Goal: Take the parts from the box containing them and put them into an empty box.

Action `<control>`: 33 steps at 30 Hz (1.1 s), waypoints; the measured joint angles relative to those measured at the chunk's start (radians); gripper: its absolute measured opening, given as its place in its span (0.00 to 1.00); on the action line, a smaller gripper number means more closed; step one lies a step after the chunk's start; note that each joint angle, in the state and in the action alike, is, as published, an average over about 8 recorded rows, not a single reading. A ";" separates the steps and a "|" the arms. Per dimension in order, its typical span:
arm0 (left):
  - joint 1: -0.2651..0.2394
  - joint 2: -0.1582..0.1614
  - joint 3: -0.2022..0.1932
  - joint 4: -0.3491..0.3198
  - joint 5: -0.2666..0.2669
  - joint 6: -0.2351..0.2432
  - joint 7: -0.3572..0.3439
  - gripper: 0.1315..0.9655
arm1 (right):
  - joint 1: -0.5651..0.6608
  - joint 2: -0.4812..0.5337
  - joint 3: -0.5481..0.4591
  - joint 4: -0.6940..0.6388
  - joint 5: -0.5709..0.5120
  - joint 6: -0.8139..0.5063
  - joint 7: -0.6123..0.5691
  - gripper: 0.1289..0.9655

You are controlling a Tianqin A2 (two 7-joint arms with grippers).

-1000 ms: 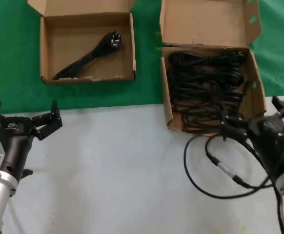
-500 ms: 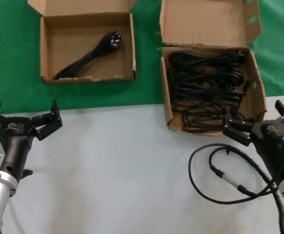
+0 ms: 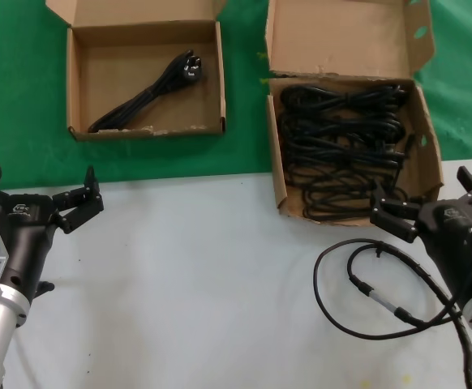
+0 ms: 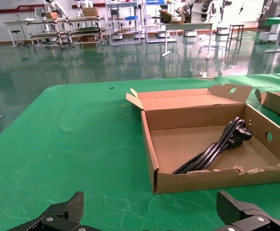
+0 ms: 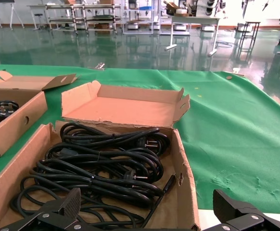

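The deeper cardboard box [image 3: 274,166] at the back right holds several coiled black power cords [image 3: 341,146]. The shallow box [image 3: 114,69] at the back left has one cord [image 3: 147,91] lying in it. My right gripper [image 3: 425,193] hovers open just in front of the deeper box's front right corner, holding nothing. In the right wrist view, the right gripper [image 5: 147,199] looks over the front rim [image 5: 185,192] onto the cords [image 5: 106,166]. My left gripper [image 3: 41,180] is open at the table's left side. The left wrist view shows the left gripper [image 4: 150,207] facing the shallow box [image 4: 197,180] and its cord [image 4: 217,149].
A thin black cable with a silver connector [image 3: 366,285] loops on the grey table in front of the right gripper. The shallow box stands on a green cloth [image 3: 244,105] behind the grey surface; the deeper box stands partly on each. The deeper box's lid flap [image 3: 341,36] lies open at the back.
The right gripper has shifted only slightly and is still at the deeper box's front edge, empty. The thin cable loop shifted with it. The left arm has not moved.
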 joint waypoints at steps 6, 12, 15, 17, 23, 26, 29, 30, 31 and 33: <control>0.000 0.000 0.000 0.000 0.000 0.000 0.000 1.00 | 0.000 0.000 0.000 0.000 0.000 0.000 0.000 1.00; 0.000 0.000 0.000 0.000 0.000 0.000 0.000 1.00 | 0.000 0.000 0.000 0.000 0.000 0.000 0.000 1.00; 0.000 0.000 0.000 0.000 0.000 0.000 0.000 1.00 | 0.000 0.000 0.000 0.000 0.000 0.000 0.000 1.00; 0.000 0.000 0.000 0.000 0.000 0.000 0.000 1.00 | 0.000 0.000 0.000 0.000 0.000 0.000 0.000 1.00; 0.000 0.000 0.000 0.000 0.000 0.000 0.000 1.00 | 0.000 0.000 0.000 0.000 0.000 0.000 0.000 1.00; 0.000 0.000 0.000 0.000 0.000 0.000 0.000 1.00 | 0.000 0.000 0.000 0.000 0.000 0.000 0.000 1.00; 0.000 0.000 0.000 0.000 0.000 0.000 0.000 1.00 | 0.000 0.000 0.000 0.000 0.000 0.000 0.000 1.00; 0.000 0.000 0.000 0.000 0.000 0.000 0.000 1.00 | 0.000 0.000 0.000 0.000 0.000 0.000 0.000 1.00; 0.000 0.000 0.000 0.000 0.000 0.000 0.000 1.00 | 0.000 0.000 0.000 0.000 0.000 0.000 0.000 1.00; 0.000 0.000 0.000 0.000 0.000 0.000 0.000 1.00 | 0.000 0.000 0.000 0.000 0.000 0.000 0.000 1.00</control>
